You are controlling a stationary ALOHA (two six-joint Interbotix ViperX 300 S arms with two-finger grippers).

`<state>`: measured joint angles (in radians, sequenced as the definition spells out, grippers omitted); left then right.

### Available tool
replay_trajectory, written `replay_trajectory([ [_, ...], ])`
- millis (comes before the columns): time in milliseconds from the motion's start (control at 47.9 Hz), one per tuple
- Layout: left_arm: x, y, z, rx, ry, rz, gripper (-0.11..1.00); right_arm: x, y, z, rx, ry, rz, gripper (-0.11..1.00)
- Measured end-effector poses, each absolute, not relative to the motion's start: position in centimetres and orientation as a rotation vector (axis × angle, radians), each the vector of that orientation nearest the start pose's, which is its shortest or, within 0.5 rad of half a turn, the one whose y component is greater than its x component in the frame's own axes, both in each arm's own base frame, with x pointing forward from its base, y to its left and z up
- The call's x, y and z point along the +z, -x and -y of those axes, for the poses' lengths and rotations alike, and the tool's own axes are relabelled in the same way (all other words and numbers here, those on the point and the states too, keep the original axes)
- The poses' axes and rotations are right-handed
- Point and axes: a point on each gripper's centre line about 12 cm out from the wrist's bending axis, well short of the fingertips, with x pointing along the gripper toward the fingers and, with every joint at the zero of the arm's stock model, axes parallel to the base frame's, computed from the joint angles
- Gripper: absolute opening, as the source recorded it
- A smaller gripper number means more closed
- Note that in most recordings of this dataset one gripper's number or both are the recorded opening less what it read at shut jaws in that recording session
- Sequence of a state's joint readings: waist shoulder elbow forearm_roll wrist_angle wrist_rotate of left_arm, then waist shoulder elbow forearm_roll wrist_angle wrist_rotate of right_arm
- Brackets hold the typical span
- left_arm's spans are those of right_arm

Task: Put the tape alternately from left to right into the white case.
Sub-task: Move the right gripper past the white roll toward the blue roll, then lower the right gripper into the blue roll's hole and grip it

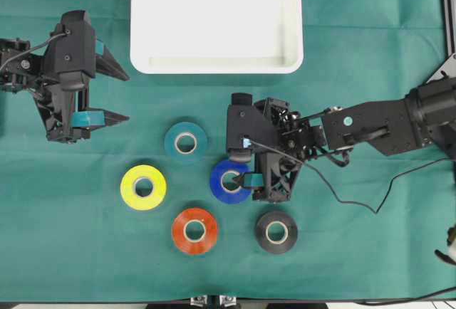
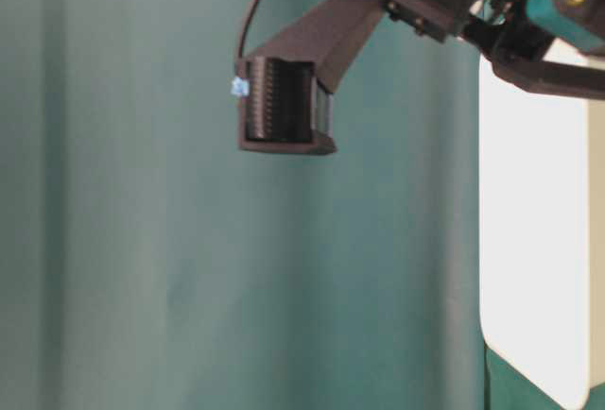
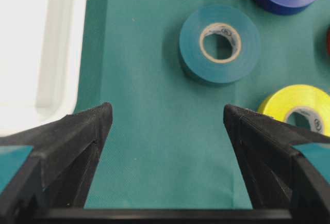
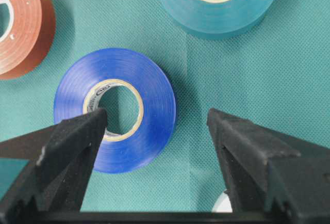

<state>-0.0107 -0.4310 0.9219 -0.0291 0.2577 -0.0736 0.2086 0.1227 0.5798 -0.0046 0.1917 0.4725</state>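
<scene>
Blue tape roll (image 4: 114, 110) is lying on the green cloth (image 1: 370, 238); we are holding the right gripper (image 4: 154, 131) fully open over it, gripping nothing, one finger seemingly above its core. Left gripper (image 3: 165, 126) is idling open beside the white case (image 1: 214, 21).

Counted on the green cloth (image 1: 370, 252): six tape rolls, one each of teal (image 1: 186, 142), yellow (image 1: 143, 187), blue (image 1: 226, 181), red-orange (image 1: 194, 231), black and white. Also one white case (image 1: 216, 63) and two grippers, left (image 1: 118, 97) and right (image 1: 242, 171).
</scene>
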Motion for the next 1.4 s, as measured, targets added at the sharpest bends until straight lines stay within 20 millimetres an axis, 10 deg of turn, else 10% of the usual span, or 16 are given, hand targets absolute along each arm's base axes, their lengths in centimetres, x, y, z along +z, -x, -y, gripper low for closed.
replay_trajectory([
  [1274, 20.2, -28.0, 0.4, 0.021, 0.096, -0.75, 0.57, 10.0, -40.5, -8.8, -0.039, -0.328, -1.0, 0.88],
  [1399, 20.3, -28.0, 0.4, 0.021, 0.094, -0.749, 0.57, 10.2, -40.6, -8.8, -0.038, -0.328, -0.996, 0.76],
])
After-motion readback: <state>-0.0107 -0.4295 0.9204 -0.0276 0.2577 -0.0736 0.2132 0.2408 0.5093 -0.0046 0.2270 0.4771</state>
